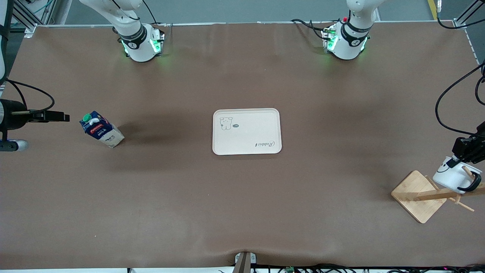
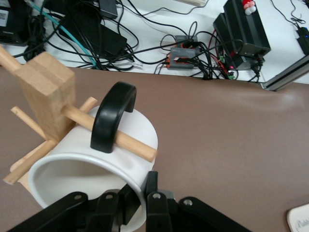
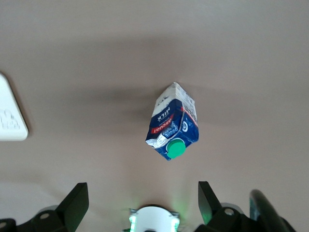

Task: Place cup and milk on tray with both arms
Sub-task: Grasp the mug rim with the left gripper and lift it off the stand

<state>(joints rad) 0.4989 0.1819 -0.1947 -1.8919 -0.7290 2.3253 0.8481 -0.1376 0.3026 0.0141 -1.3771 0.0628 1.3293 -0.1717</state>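
Note:
The cup hangs tilted on a peg of a wooden rack at the left arm's end of the table, with its black handle over the peg. My left gripper is shut on the cup's rim, one finger inside and one outside the wall. The milk stands on the table toward the right arm's end, green cap up. My right gripper is open and empty, beside the milk and apart from it; the milk shows between its spread fingers. The tray lies bare at the table's middle.
The wooden rack has a square base, a post and several pegs, near the table's edge. Cables and black boxes lie off the table past the rack. A tray corner shows in the right wrist view.

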